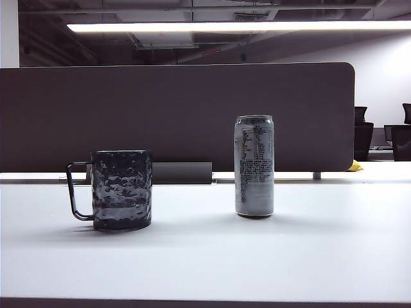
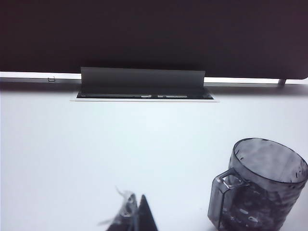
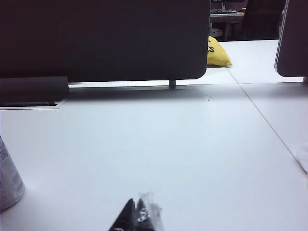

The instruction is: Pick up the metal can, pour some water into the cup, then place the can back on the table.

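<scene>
The metal can [image 1: 254,165], slim and silver-grey with black print, stands upright on the white table [image 1: 205,256], right of the middle. The cup [image 1: 121,189], a dark dimpled mug with a thin black handle, stands to its left. Neither arm shows in the exterior view. In the left wrist view my left gripper [image 2: 136,206] is shut with nothing in it, and the cup [image 2: 262,185] stands a little off to one side of it. In the right wrist view my right gripper [image 3: 136,206] is shut and empty; the can's base [image 3: 8,183] shows at the frame's edge. No water is visible.
A dark grey partition panel [image 1: 176,115] runs along the back of the table, with a grey cable flap [image 2: 142,79] at its foot. A yellow bag [image 3: 217,54] lies behind the panel's end. A seam [image 3: 262,118] crosses the tabletop on the right.
</scene>
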Robot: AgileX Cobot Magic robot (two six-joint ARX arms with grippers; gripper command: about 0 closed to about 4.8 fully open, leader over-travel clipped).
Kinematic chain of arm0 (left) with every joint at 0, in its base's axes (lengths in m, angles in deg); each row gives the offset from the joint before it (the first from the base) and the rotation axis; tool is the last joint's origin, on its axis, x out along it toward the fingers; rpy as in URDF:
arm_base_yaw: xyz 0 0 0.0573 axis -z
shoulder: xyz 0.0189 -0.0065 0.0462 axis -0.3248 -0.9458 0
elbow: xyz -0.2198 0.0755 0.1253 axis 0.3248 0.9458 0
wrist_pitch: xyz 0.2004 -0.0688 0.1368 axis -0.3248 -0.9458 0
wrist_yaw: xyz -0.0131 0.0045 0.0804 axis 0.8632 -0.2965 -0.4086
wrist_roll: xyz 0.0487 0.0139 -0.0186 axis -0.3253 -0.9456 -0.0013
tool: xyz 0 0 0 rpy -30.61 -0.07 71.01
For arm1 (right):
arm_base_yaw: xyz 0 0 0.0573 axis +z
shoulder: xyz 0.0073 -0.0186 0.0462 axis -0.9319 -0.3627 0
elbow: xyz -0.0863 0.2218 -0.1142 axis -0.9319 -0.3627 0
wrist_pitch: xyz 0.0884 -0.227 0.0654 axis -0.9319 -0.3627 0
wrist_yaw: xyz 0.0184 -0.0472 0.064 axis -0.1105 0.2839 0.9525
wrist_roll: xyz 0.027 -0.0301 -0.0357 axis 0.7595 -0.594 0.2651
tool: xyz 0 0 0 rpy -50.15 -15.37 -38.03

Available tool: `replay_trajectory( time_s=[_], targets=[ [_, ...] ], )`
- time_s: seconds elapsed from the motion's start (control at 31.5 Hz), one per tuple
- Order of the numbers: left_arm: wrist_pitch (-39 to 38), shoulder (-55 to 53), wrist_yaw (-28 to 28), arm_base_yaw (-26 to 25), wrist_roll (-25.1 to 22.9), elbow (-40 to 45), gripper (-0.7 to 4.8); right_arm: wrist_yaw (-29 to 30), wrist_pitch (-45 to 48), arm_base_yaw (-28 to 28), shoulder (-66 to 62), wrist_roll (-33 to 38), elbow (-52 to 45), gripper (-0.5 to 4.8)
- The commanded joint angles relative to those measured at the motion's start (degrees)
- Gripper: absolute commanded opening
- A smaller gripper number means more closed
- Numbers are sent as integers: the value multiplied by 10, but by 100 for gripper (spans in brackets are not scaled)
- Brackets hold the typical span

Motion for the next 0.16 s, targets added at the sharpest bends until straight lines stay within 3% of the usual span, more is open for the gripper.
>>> replay_trajectory(
  time_s=[0.03, 0.16],
  targets=[
    [7, -1, 1, -2, -1, -1, -5, -1, 12, 1, 0, 2, 1, -5],
    [7, -1, 1, -2, -1, -1, -5, -1, 12, 1, 0, 2, 1, -5]
  ],
)
